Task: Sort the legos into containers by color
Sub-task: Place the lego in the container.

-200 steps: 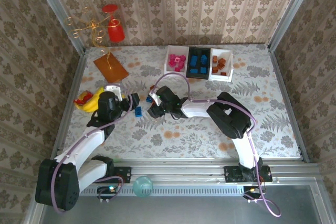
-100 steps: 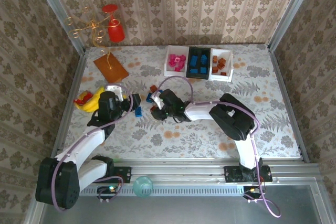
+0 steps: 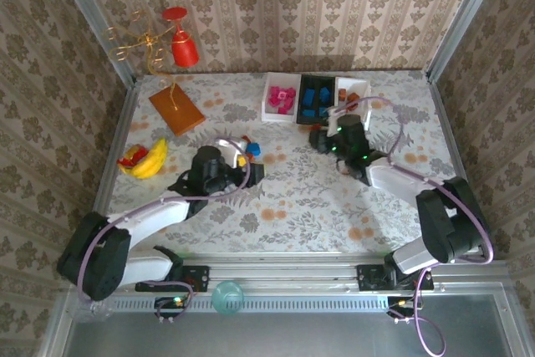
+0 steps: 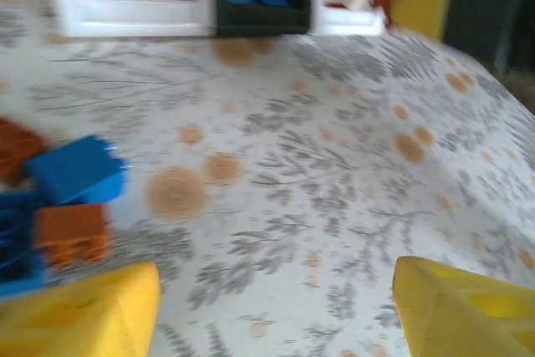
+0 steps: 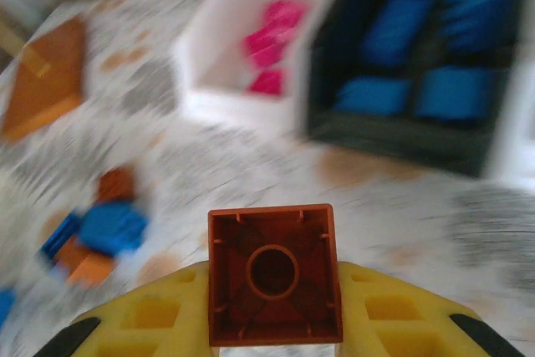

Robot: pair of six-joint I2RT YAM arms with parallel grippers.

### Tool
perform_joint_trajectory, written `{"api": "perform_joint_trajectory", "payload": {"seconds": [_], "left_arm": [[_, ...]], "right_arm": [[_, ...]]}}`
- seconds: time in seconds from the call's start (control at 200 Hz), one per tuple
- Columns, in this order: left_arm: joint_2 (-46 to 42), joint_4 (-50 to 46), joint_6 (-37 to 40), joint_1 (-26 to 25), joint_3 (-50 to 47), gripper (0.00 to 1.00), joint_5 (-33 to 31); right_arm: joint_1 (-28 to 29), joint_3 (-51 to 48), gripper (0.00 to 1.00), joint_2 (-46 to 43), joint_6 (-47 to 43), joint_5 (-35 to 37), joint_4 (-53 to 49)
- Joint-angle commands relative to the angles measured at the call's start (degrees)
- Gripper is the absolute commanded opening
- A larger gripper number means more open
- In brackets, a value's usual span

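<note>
My right gripper is shut on a brown-orange lego, held underside-up above the table. In the top view this gripper hangs just in front of the containers: a white tray with pink legos, a black tray with blue ones, and a white tray with brown ones. A small pile of loose blue and brown legos lies left of centre. My left gripper stands open just right of that pile; its yellow fingers have bare cloth between them, with a blue lego at the left.
A yellow banana toy lies at the left edge. A flat orange-brown board sits at the back left, and a red glass on a wire stand behind it. Patterned walls close in three sides.
My right gripper shut on a brown lego at the pile and swung right and back towards the trays. My left arm reached right, past the pile.
</note>
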Motion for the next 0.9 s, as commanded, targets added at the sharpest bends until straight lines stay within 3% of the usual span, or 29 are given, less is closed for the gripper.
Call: {"api": "perform_joint_trajectory", "payload": {"seconds": [0.0, 0.205, 0.425, 0.555, 0.72, 0.895], "left_arm": [[2.8, 2.7, 4.5, -3.8, 3.4, 0.74, 0.3], [7.3, 4.6, 6.5, -9.4, 6.1, 0.74, -3.2], [8.8, 5.5, 9.6, -13.4, 8.0, 0.74, -11.7], [7.8, 2.3, 9.4, -13.8, 10.5, 0.74, -15.9], [7.1, -3.2, 11.7, -13.8, 13.6, 0.75, -20.1], [3.0, -4.7, 12.6, -12.0, 10.8, 0.76, -24.4]], "right_arm": [[-4.9, 2.9, 0.31, -0.1, 2.9, 6.2, -4.9], [-11.6, 16.1, 0.32, 11.2, 1.0, 11.5, -10.7], [-13.8, 32.1, 0.33, 25.3, -1.3, 14.4, -18.6], [-14.8, 37.9, 0.40, 30.0, -1.7, 14.1, -21.9], [-14.7, 36.1, 0.59, 26.1, -1.4, 10.4, -21.3], [-12.4, 24.7, 0.67, 13.6, -2.2, 2.9, -16.2]]}}
